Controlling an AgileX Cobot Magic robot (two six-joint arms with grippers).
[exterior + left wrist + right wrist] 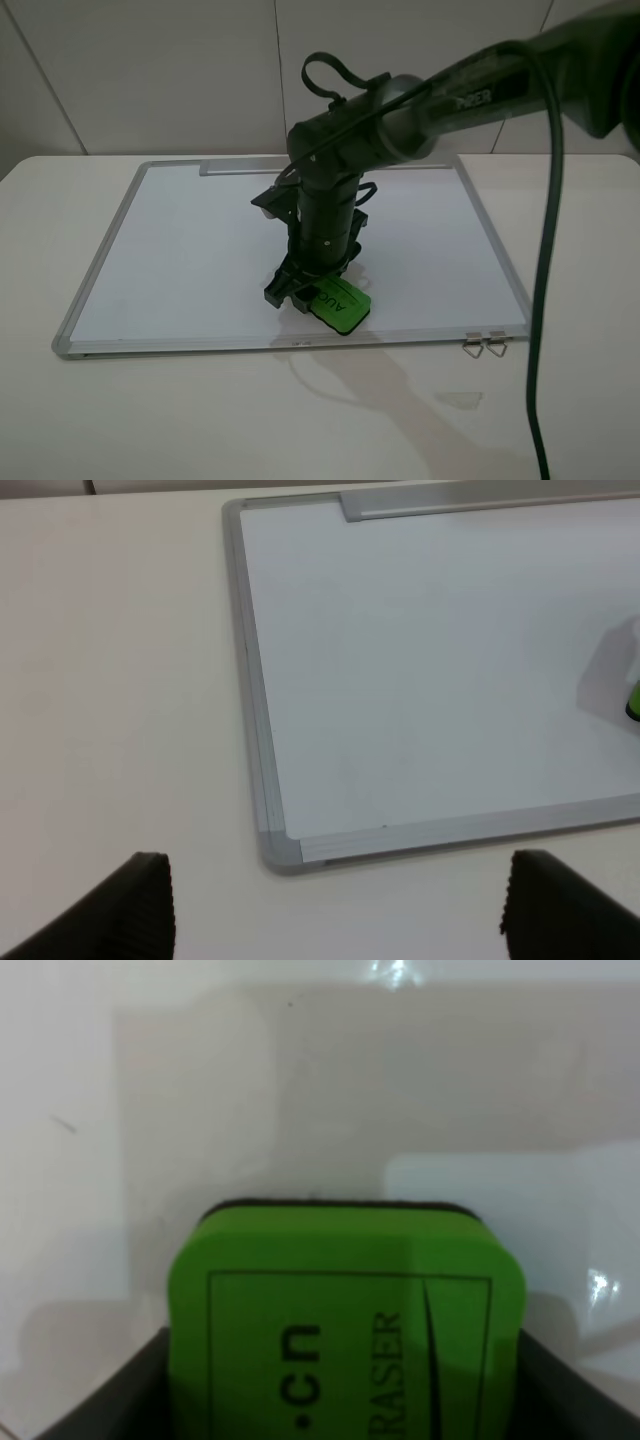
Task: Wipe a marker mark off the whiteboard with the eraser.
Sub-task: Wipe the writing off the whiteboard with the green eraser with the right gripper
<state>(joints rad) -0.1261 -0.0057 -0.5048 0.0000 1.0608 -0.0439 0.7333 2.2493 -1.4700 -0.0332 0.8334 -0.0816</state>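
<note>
The whiteboard (190,250) lies flat on the table, and its near left corner shows in the left wrist view (420,660). My right gripper (320,292) reaches across to the board's near middle and is shut on the green eraser (342,303), which rests tilted on the board close to the near frame. In the right wrist view the eraser (345,1320) sits between the dark fingers over the white surface. A sliver of the eraser (633,702) shows at the edge of the left wrist view. My left gripper (335,915) hovers open over the table off the board's corner. No marker mark is visible.
The grey tray strip (240,166) runs along the board's far edge. Two metal clips (487,345) stick out at the near right corner. The right arm's black cable (545,300) hangs down on the right. The pale table (150,420) surrounds the board.
</note>
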